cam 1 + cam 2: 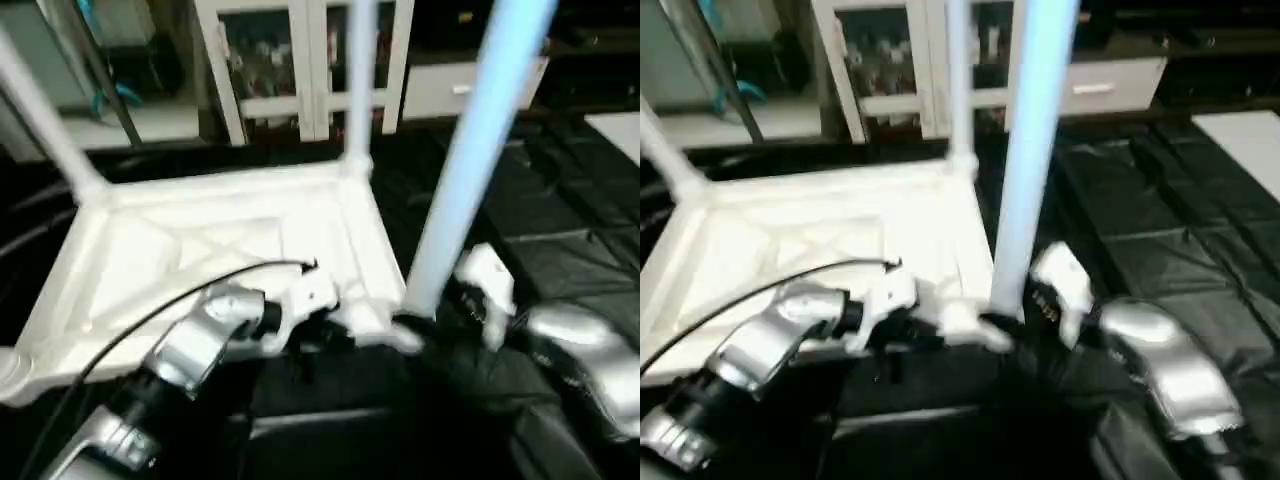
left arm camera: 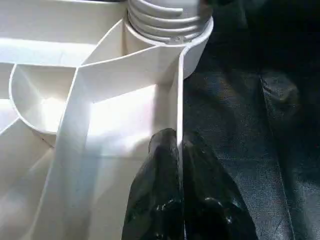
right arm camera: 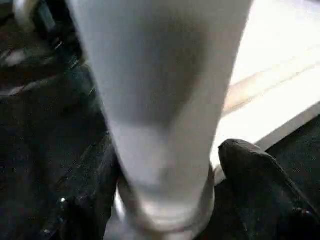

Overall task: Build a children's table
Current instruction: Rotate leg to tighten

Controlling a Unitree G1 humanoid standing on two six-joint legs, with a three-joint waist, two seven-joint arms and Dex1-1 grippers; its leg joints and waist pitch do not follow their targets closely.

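Currently, as seen from the head camera:

Work surface: black sheeting (image 1: 560, 250), creased, under all the parts.

Cabinet: white, with glass doors (image 1: 290, 70), standing at 12 o'clock, well behind the work.

Table top: white plastic (image 1: 200, 250), lying upside down on the black sheeting, ribbed underside facing up, with crossing ribs visible. It occupies the centre and the 9 o'clock half of the scene.

Near leg: pale tube (image 1: 475, 150), standing upright in the corner socket (image 2: 167, 35) at 5 o'clock on the table top; threaded rings show where it enters the socket.

Far leg: thinner-looking white tube (image 1: 358, 80), upright at the 1 o'clock corner of the table top.

Left leg: white tube (image 1: 45, 120), rising at a tilt from the 10 o'clock corner.

Left gripper: (image 2: 179, 165), at 6 o'clock on the table top; its two black fingers (image 2: 160, 190) are pinched together on the thin side wall of the table top, one finger inside the wall and one outside, near the socket.

Right gripper: (image 3: 165, 200), at 4 o'clock beside the base of the near leg. Its fingers (image 3: 260, 180) stand spread on either side of the tube; whether they touch it cannot be told.

Cable: thin black line (image 1: 150, 310), running along the left forearm.
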